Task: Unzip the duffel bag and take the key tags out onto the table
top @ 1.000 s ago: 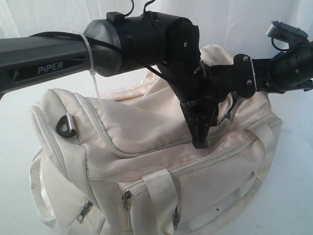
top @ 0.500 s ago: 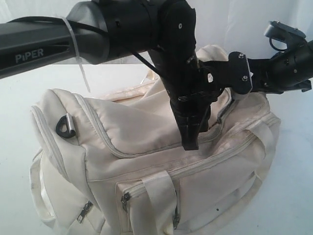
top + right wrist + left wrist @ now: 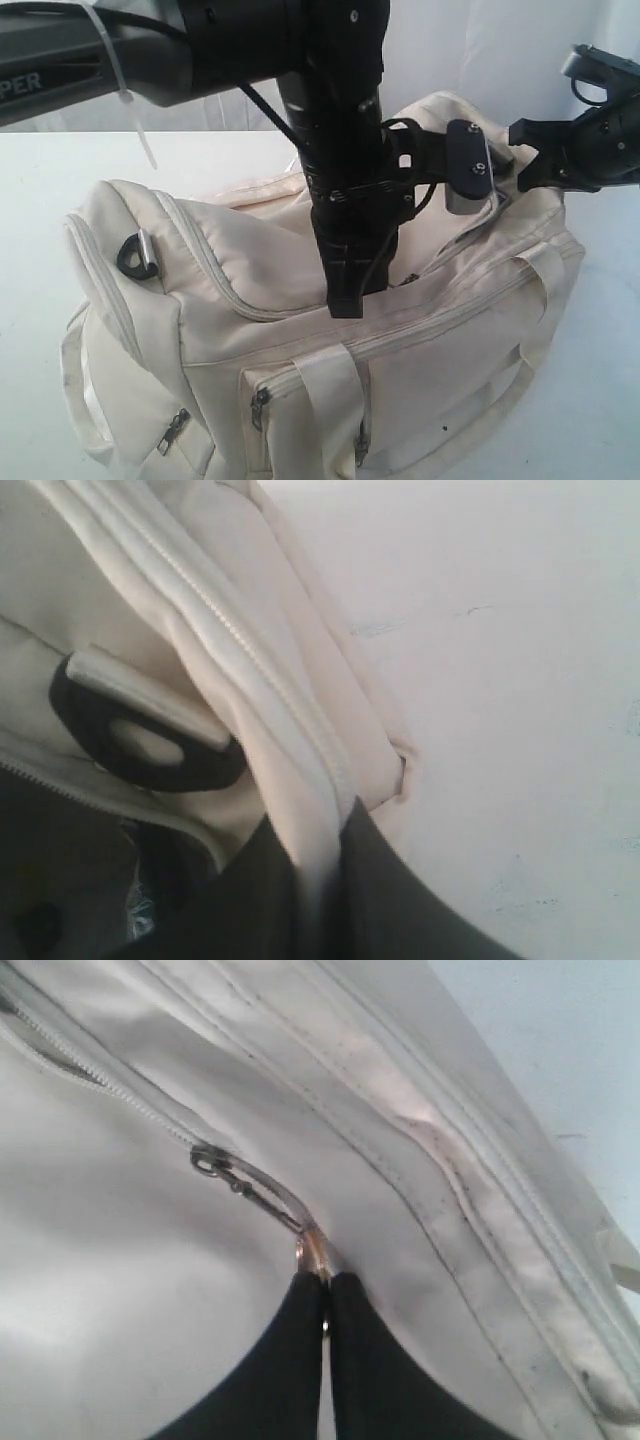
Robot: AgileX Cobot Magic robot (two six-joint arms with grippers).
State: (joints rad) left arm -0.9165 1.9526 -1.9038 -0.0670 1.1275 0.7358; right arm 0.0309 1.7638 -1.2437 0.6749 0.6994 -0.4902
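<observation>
Bag (image 3: 300, 360), cream and large, sits on the white worktop (image 3: 40, 200). It fills the middle of the exterior view, with its long side and strap handles toward the camera.

The left hand (image 3: 347, 303) points steeply down onto the bag's top, by the curved main zip. In the left wrist view its two black fingers (image 3: 285, 1360) are pressed together with almost no gap, nipping the metal zip pull (image 3: 312, 1253). The pull runs taut from the fingertips to the slider (image 3: 208, 1163) on the zip line.

The right hand (image 3: 320, 825) is at the bag's far right end. In the exterior view its tips are in view to the right of the left arm's fittings. In the right wrist view its fingers are closed on a raised fold of the bag's piped edge, with the cloth sandwiched between them.

Just beside that fold lies a black D-ring (image 3: 140, 745) on a cream tab, with dark shadow below it. Another D-ring shows at the bag's left end. The front pocket zips (image 3: 260, 405) look shut.
</observation>
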